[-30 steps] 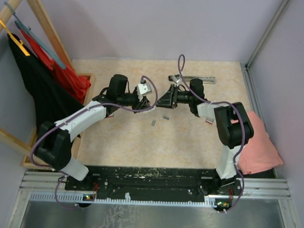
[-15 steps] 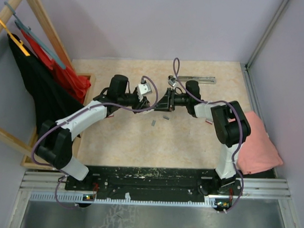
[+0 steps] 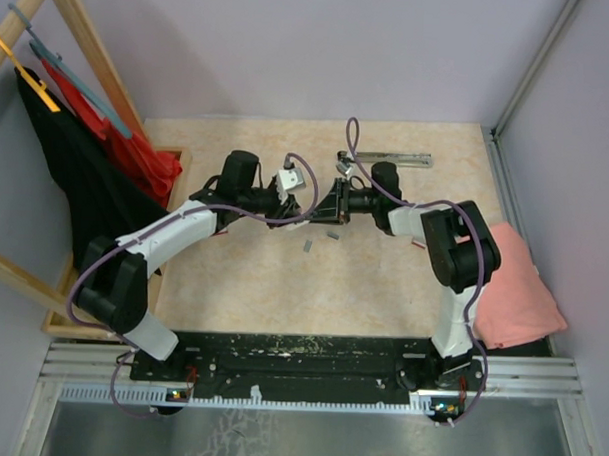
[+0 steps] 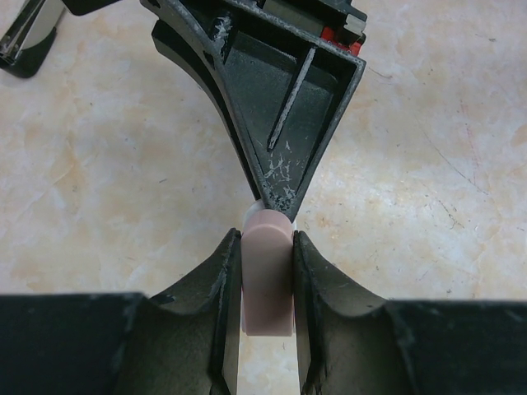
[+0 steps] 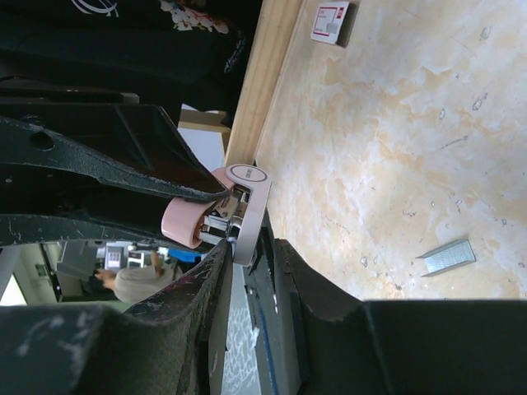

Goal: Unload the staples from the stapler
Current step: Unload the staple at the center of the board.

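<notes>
While the left hand (image 4: 265, 240) is pressed together on the pink body of the stapler (image 4: 268, 296), pinching it between both fingers, the right hand (image 5: 249, 249) faces it head-on from the opposite side. The two hands meet near the middle of the beige surface (image 3: 383, 286), towards its far half. In the right wrist view the stapler's white end, with a little metal showing beneath it, lies between the right fingers (image 5: 210, 271). These stand narrowly apart on either side of it, and it cannot be told whether they press on it. The staples (image 3: 332, 233) lie loose on the surface as two short grey strips, one just below the right hand in the top view and the other (image 3: 308, 246) slightly nearer the arm bases. Neither hand touches them. A small red-and-white box (image 5: 331, 20) rests by the wooden frame (image 5: 263, 74). A long silver bar (image 3: 392, 158) lies near the far edge, and a pink cloth (image 3: 518, 285) lies beside the right arm.
</notes>
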Robot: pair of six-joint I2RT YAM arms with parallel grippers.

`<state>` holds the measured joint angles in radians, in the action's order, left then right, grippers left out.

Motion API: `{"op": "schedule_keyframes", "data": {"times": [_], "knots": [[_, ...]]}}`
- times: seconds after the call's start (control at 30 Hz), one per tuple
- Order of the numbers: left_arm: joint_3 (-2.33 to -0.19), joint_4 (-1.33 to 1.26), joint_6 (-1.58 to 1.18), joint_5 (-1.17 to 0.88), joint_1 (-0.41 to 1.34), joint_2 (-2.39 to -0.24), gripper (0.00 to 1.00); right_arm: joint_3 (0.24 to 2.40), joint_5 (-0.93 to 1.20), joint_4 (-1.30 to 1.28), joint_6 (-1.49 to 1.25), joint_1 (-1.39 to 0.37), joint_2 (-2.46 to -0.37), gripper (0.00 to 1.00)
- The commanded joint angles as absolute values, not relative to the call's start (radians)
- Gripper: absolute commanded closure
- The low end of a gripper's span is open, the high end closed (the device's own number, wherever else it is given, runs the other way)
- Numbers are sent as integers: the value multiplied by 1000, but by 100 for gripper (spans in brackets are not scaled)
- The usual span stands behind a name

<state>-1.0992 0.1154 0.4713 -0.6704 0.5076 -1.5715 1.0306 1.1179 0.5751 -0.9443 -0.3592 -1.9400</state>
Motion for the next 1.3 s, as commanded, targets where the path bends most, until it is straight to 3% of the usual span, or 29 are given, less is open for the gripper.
{"op": "schedule_keyframes", "data": {"times": [0.0, 0.2, 0.6, 1.13, 1.27], "knots": [[-1141, 122, 484, -740, 511, -1583, 100, 1082, 1075, 571, -919, -374, -1959, 75], [-1140, 124, 483, -763, 512, -1576, 100, 1104, 1040, 466, -842, -374, -1977, 79], [-1140, 130, 488, -799, 517, -1582, 100, 1109, 1019, 438, -819, -383, -1977, 68], [-1148, 151, 498, -841, 535, -1605, 100, 1094, 1045, 536, -881, -406, -1988, 69], [-1150, 149, 494, -835, 537, -1608, 100, 1076, 1072, 642, -966, -408, -2002, 75]]}}
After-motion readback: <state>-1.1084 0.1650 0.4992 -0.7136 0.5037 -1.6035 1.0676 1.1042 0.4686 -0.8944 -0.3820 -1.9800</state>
